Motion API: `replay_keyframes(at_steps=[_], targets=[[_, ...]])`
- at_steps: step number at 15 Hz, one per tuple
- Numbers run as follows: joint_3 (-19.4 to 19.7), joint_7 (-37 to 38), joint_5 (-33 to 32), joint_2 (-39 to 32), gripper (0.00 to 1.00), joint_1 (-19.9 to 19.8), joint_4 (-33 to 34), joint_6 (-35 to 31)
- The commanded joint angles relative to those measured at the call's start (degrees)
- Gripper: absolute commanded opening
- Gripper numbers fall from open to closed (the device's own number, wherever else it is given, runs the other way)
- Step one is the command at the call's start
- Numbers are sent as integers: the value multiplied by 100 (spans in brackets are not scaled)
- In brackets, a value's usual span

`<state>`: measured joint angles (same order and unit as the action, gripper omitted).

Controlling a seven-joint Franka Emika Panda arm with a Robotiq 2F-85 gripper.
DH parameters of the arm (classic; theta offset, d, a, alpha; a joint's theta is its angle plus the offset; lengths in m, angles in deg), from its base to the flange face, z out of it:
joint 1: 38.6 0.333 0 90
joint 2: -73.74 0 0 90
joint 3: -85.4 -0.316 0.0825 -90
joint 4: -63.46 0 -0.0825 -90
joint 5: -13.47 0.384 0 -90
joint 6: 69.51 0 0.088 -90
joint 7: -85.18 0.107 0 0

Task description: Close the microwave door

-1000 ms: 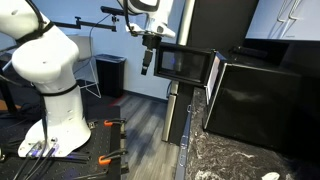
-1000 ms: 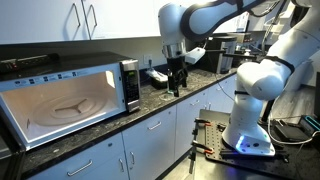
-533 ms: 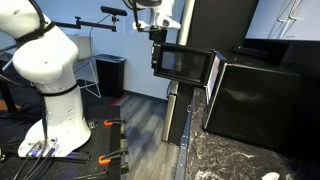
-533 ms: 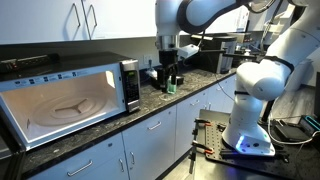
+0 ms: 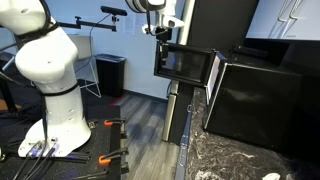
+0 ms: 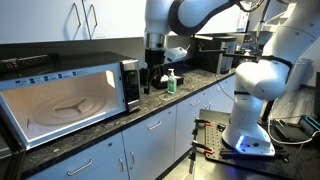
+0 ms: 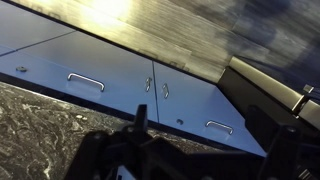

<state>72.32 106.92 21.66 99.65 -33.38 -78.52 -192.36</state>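
Microwave door (image 5: 184,63) stands swung wide open from the microwave (image 5: 255,95) on the counter, so closing is not yet begun. The gripper (image 6: 150,86) hangs just beside the door's free edge, grasping nothing visible; it is fully open.

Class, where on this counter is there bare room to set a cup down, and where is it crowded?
Bare: the countertop strip between the microwave and the counter edge. Crowded: past the open microwave door, where the gripper hangs beside a green bottle.
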Motion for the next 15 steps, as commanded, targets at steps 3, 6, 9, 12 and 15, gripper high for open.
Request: replay_keyframes(at_steps=[3, 6, 9, 12, 15], targets=[[65, 12, -20, 27, 100, 31, 0, 16], [65, 12, -20, 33, 100, 31, 0, 16], [60, -101, -231, -489, 100, -38, 483, 140], [127, -430, -323, -926, 100, 5, 983, 108], [126, -763, -447, -1500, 100, 76, 1718, 229]])
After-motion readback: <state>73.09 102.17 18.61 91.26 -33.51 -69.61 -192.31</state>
